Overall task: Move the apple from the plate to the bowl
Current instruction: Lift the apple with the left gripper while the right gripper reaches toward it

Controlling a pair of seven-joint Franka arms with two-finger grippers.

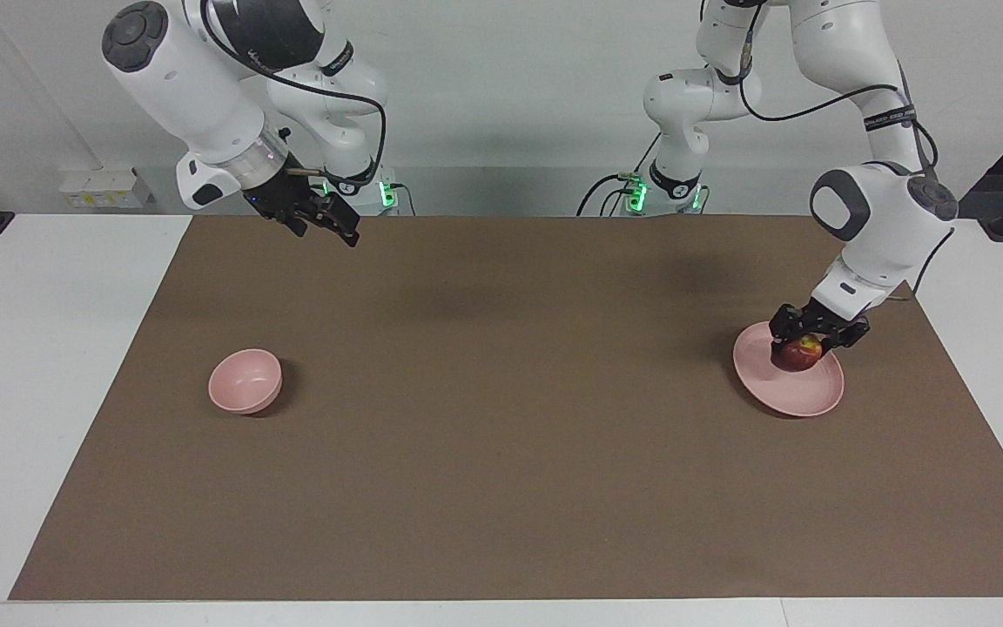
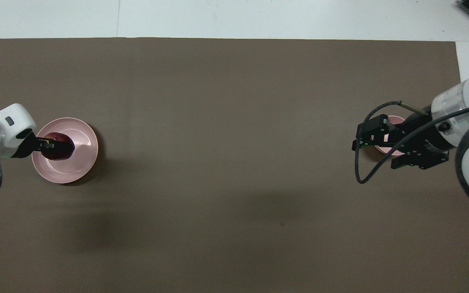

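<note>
Apple [image 1: 797,355] first: we see a small round fruit, dark red over most of its skin, with a yellow patch at the top around the stem end. It sits on the plate [image 1: 802,396], toward the part of the plate nearer to the robots, at the left arm's end of the table. Our left gripper [image 1: 815,335] is down on it, its black fingers clenched against the apple's two sides, so the grasp is on the fruit itself. In the overhead view the same gripper [image 2: 53,145] reaches in over the plate's rim [image 2: 80,171] and covers part of the apple [image 2: 60,151], which reads there as a dark maroon lump. We cannot tell whether the apple rests on the plate or is just clear of it.

The plate is flat, round and pale pink with a low rim, lying on the brown mat [image 1: 501,453].

Well apart from it, toward the right arm's end of the table, stands the bowl [image 1: 245,380], small, deep and the same pale pink, upright with nothing in it. Our right gripper [image 1: 323,222] hangs in the air high above the bowl's part of the mat, its jaws released and spread wide, holding nothing. From overhead it [image 2: 381,142] overlaps the bowl [image 2: 385,147], of which only slivers show.
</note>
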